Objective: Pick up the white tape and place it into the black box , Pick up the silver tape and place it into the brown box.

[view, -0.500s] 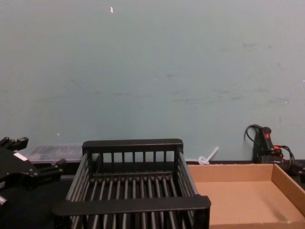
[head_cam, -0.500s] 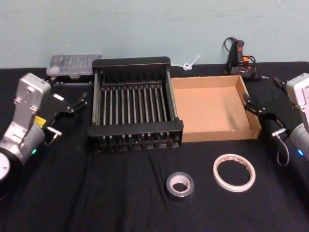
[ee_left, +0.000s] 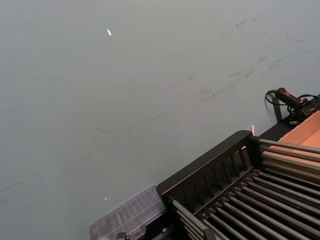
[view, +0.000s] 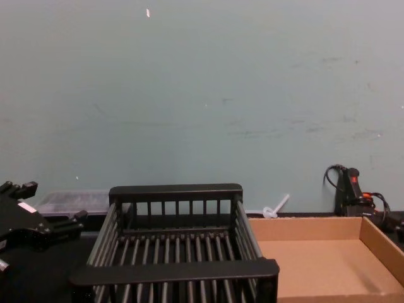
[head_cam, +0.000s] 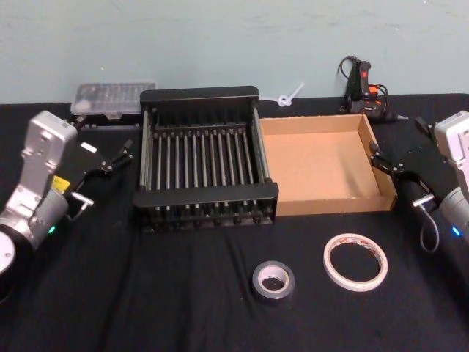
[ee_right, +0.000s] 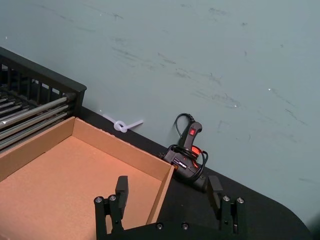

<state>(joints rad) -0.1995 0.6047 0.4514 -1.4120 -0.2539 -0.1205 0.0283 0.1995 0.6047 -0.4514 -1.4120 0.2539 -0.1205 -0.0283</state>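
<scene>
two tape rolls lie flat on the black tablecloth [head_cam: 183, 293] nearest the robot, well apart from both boxes. the silver tape [head_cam: 274, 281] sits toward the middle front, and the white tape [head_cam: 355, 261] lies just to its right and slightly farther back, the two close but not touching. bare cloth stretches all round them, with a broad open strip between the rolls and the near rims of the boxes.

farther back, the black box [head_cam: 205, 196] and the brown box [head_cam: 326, 166] stand side by side, their adjoining walls touching or nearly so. both hold nothing, and the cardboard floor and the crate's slatted floor are bare.

the left gripper [head_cam: 113, 159] hovers just off the black box's left rim, its fingers spread apart, holding nothing. the right gripper [head_cam: 387, 163] hangs at the brown box's right wall, close to the far right corner; in the right wrist view its two fingers [ee_right: 121, 188] stand wide apart, straddling that wall's edge, nothing between them.

beyond the boxes, along the teal wall, rest a clear plastic case [head_cam: 111, 98] at the left, a white zip tie [head_cam: 288, 96] in the middle, and a black glue gun [head_cam: 362, 86] behind the brown box's far right corner.
</scene>
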